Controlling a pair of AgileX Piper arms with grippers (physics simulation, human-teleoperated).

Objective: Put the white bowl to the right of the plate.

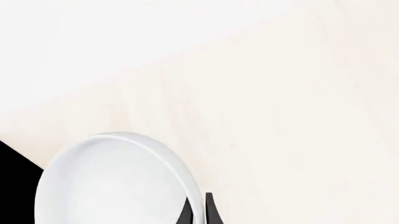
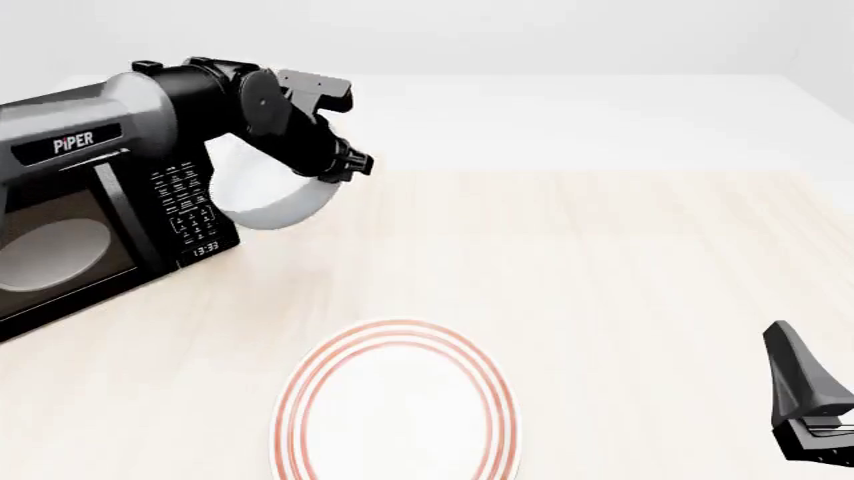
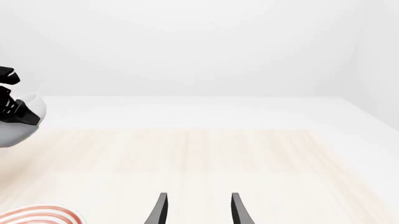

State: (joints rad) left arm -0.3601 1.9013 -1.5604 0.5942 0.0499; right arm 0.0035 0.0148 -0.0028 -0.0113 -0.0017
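Note:
My left gripper (image 2: pixel 342 166) is shut on the rim of the white bowl (image 2: pixel 274 205) and holds it in the air beside the microwave. In the left wrist view the bowl (image 1: pixel 112 182) fills the lower part, with the dark fingertips (image 1: pixel 210 210) pinching its edge. The plate (image 2: pixel 396 405), flat and white with red rings, lies on the table near the front edge, below and to the right of the bowl. My right gripper (image 3: pixel 196 207) is open and holds nothing, low at the front right (image 2: pixel 801 385). From there a sliver of the plate (image 3: pixel 37 215) and the bowl (image 3: pixel 16 128) show.
A black microwave (image 2: pixel 94 240) with its door and keypad stands at the left, close behind the held bowl. Pale wooden tabletop (image 2: pixel 627 290) stretches to the right of the plate up to my right gripper.

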